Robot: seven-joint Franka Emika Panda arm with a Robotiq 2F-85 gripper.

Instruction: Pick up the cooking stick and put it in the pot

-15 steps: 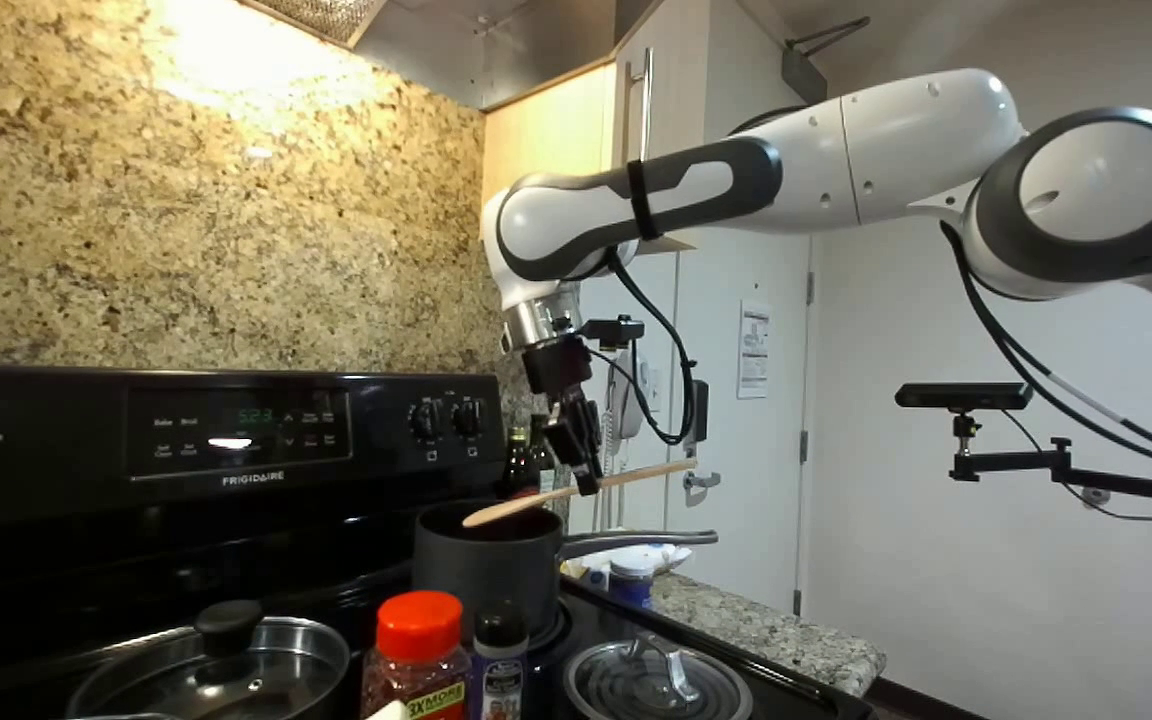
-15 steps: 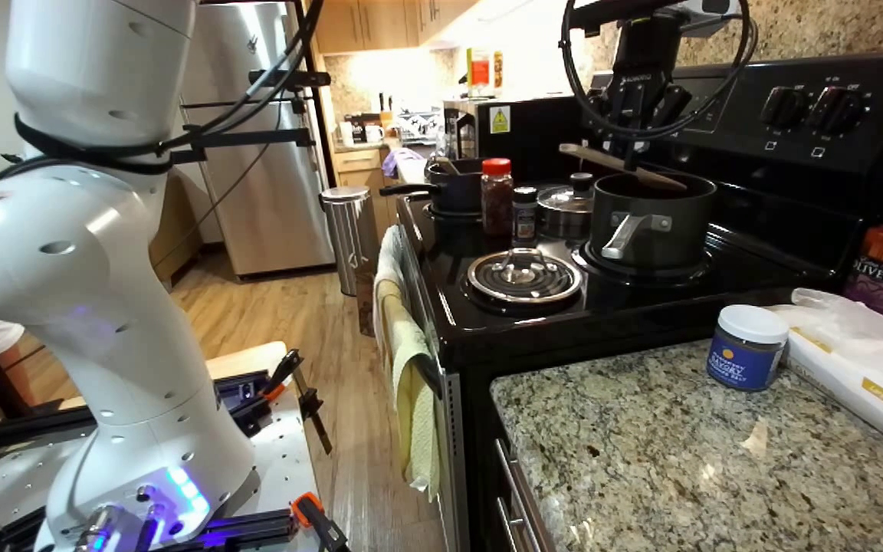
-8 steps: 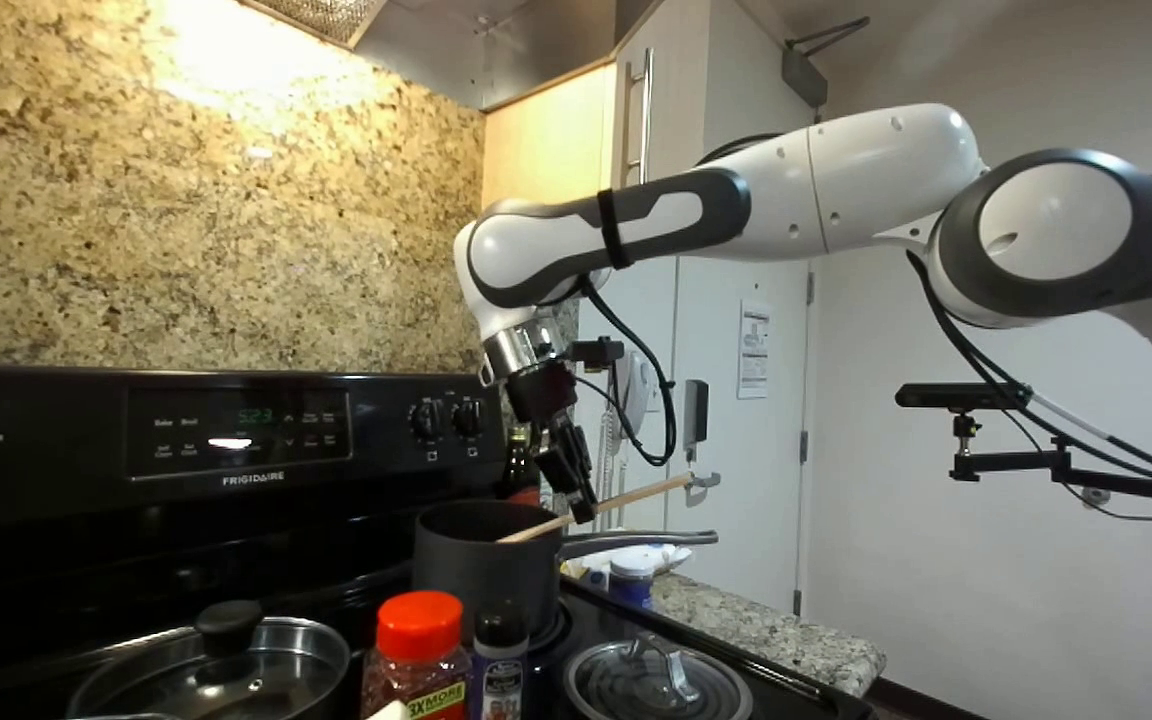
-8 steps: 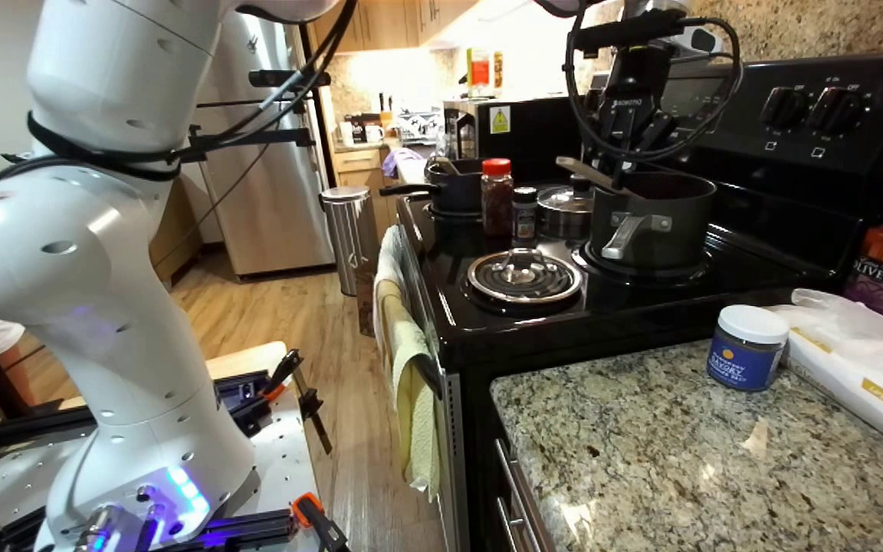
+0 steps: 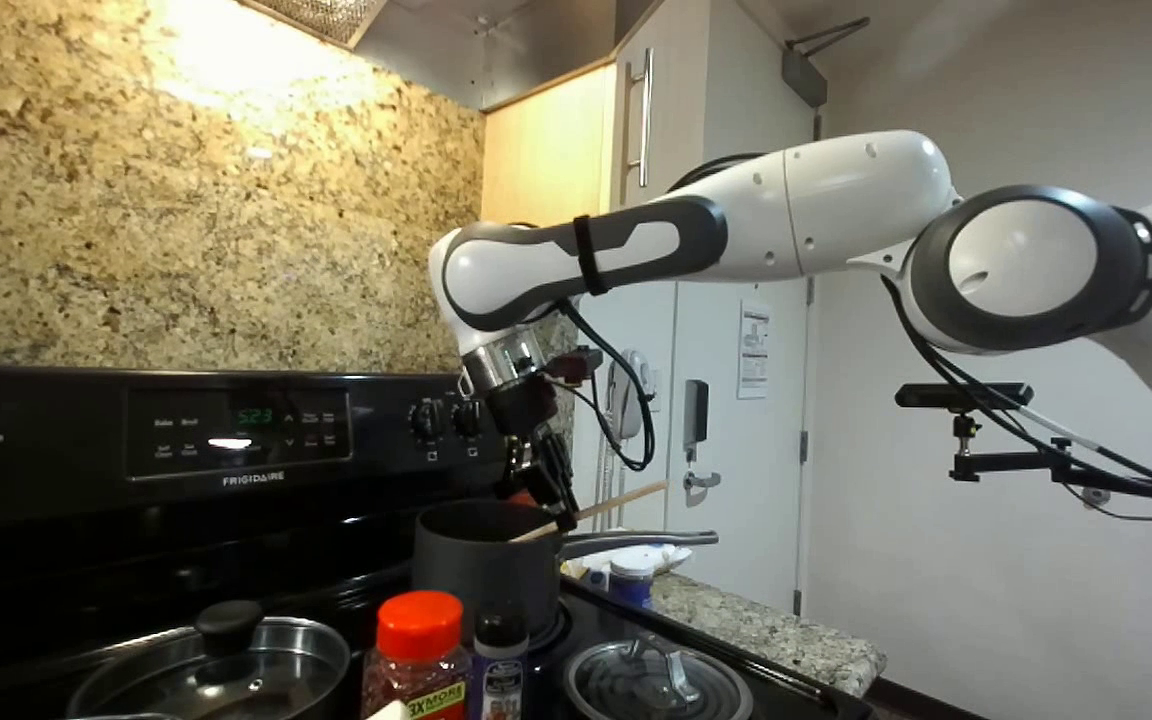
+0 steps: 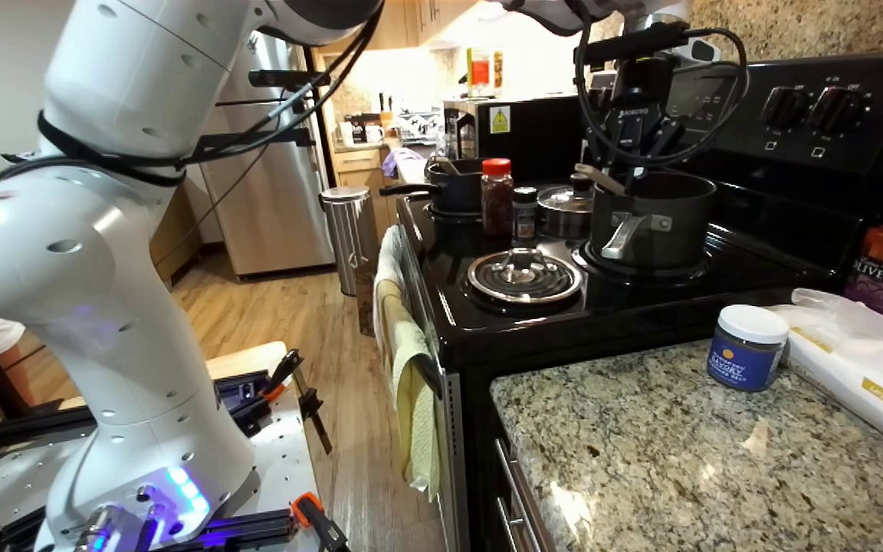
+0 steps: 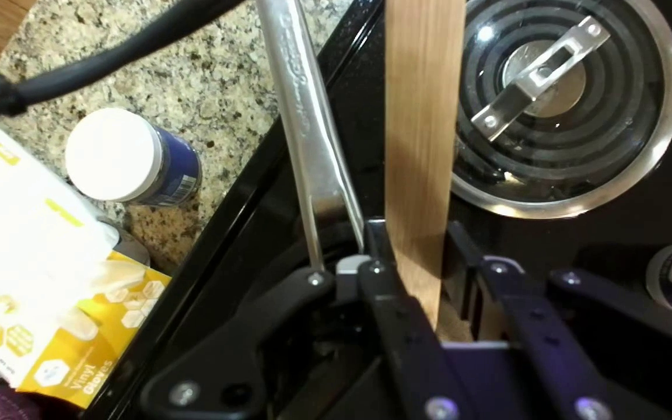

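Observation:
The dark pot (image 5: 486, 580) stands on a rear burner, also in an exterior view (image 6: 656, 238), its metal handle (image 7: 307, 116) showing in the wrist view. My gripper (image 5: 564, 520) is at the pot's rim on the handle side, also in an exterior view (image 6: 627, 180). It is shut on the pale wooden cooking stick (image 5: 626, 503). In the wrist view the stick (image 7: 423, 116) fills the space between the fingertips (image 7: 417, 242). The stick is tilted. Its upper end sticks out past the rim, over the handle side. Its lower end goes into the pot's mouth, with the tip hidden.
A glass lid (image 6: 524, 274) lies on the front burner. A red-capped jar (image 5: 418, 655), a small spice bottle (image 5: 499, 670) and a lidded pan (image 5: 226, 660) stand beside the pot. A blue jar (image 6: 746, 349) and a glove box (image 6: 863, 383) sit on the counter.
The gripper has come down and moved left in an exterior view, carrying the stick with it. The stick's lower end has dropped from above the pot to below its rim.

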